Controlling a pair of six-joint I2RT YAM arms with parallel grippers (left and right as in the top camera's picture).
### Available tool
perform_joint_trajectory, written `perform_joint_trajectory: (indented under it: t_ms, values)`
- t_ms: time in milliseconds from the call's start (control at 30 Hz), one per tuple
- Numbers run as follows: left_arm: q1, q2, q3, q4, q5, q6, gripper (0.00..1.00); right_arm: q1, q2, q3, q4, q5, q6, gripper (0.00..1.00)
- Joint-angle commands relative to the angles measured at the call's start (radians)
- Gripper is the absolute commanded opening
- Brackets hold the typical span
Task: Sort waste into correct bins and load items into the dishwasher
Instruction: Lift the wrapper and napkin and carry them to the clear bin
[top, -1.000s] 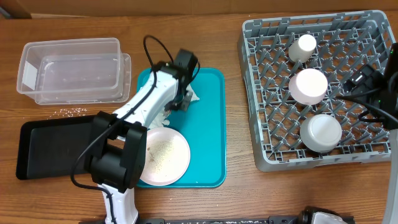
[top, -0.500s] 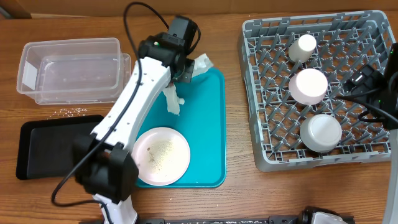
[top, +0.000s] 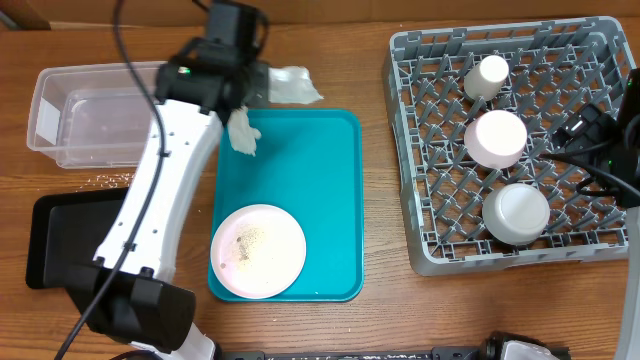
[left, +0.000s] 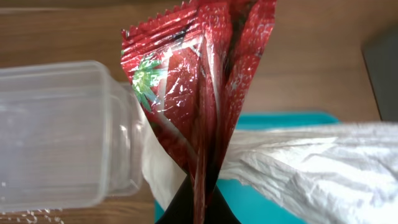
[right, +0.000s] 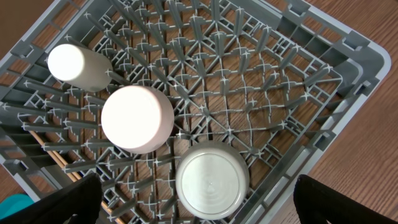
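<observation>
The left hand (left: 199, 204), clenched on the red foil packet (left: 186, 81) and napkin (left: 311, 162), should pass well over the clear tub (left: 56, 130) before letting go

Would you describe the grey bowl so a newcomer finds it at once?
Find the grey dish rack on the right of the table. Of three upturned dishes inside, the grey bowl is nearest the front edge, greyer than the pink bowl beside it.
</observation>
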Motion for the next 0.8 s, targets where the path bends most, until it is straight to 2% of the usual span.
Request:
perform_joint_trajectory:
  t_ms: [0, 300, 533, 767]
  values:
    - [0.084, -0.032, 0.024, 0.041, 0.000, -0.070, 0.04, -0.004, 0.003, 0.020, 0.005, 0.003, 0.001, 1.00]
    - [0.317, -0.026, 0.024, 0.161, 0.014, -0.298, 0.04, -0.004, 0.003, 0.020, 0.005, 0.003, 0.001, 1.00]
    - [0.432, 0.024, 0.024, 0.193, 0.119, -0.383, 0.04, -0.004, 0.003, 0.020, 0.005, 0.003, 0.001, 1.00]
    - [0.488, 0.151, 0.024, 0.204, 0.141, -0.442, 0.04, -0.004, 0.003, 0.020, 0.005, 0.003, 0.001, 1.00]
